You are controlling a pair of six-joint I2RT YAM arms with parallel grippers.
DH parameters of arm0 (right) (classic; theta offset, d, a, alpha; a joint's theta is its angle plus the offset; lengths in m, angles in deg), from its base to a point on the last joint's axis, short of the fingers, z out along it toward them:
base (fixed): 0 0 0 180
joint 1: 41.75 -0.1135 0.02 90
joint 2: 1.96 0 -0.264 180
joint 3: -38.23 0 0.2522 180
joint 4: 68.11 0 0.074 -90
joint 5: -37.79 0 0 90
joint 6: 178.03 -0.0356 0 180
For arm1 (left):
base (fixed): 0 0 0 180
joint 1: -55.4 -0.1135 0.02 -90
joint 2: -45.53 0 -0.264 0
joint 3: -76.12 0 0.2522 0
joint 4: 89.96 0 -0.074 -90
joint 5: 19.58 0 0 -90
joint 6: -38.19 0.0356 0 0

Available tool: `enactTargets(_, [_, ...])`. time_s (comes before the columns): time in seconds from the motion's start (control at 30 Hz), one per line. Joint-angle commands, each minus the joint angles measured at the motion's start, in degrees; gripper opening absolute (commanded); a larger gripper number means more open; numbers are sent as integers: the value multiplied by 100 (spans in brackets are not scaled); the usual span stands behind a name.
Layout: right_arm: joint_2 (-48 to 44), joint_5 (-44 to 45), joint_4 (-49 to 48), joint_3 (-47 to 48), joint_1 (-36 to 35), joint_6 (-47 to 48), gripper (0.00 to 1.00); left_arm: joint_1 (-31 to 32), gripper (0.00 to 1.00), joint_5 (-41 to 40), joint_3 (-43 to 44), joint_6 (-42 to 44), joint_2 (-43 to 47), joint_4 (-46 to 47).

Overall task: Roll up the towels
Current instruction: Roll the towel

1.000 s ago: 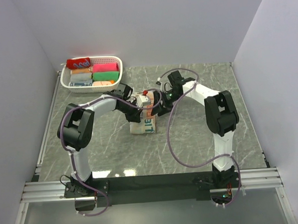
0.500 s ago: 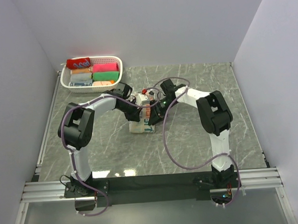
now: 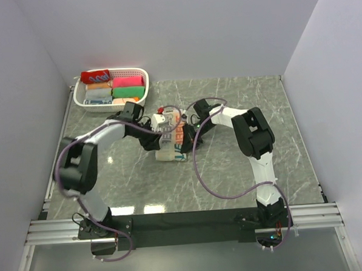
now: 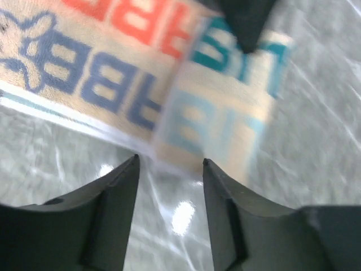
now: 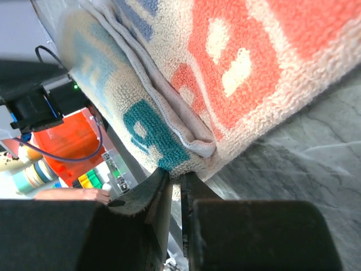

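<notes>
Midway across the table (image 3: 228,102), the cream towel (image 3: 177,149) lies folded over itself, the left gripper (image 4: 170,161) spread apart just short of it, the right gripper (image 5: 175,176) pinched on its folded edge.

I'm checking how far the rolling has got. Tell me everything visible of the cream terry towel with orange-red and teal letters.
The cream terry towel lies mid-way across the grey marbled table, folded or partly rolled into a thick layered strip. Orange-red, navy and teal block letters cover its looped pile, and a stitched hem shows. The left gripper stands open just off its edge. The right gripper, almost closed, meets its lower fold; a pinch cannot be confirmed.
</notes>
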Motion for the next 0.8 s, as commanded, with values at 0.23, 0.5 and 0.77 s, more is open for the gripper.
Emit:
enactTargets(0.23, [343, 536, 81, 172, -17, 160, 16, 1261, 60, -958, -1717, 1620, 1656, 1246])
enactTargets(0.5, [440, 501, 126, 260, -25, 169, 16, 1920, 61, -2240, -1912, 2182, 875, 1994])
enactTargets(0.77, [432, 465, 161, 261, -8, 257, 16, 2070, 32, -2612, -1438, 2201, 65, 1250])
